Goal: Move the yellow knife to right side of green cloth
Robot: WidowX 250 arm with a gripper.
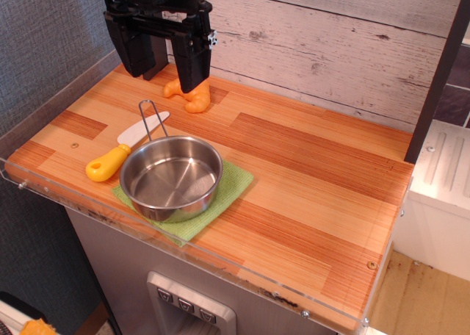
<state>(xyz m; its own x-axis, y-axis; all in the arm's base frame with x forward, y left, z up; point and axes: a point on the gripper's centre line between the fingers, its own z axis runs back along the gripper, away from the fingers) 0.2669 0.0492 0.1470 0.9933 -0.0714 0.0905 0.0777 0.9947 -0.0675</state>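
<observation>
Where yellow knife (121, 151) lies, diagonal, blade pointing up-right, handle down-left

Bright, even, soft light, prob. from above; faint shadows under steel pan (171, 177) and below gripper (170, 56). Mild glare on pan rim and inner wall, plus sheen on wooden tabletop (316, 173). Sharp mid-frame, slightly soft at corners, no motion blur, little distortion.
</observation>
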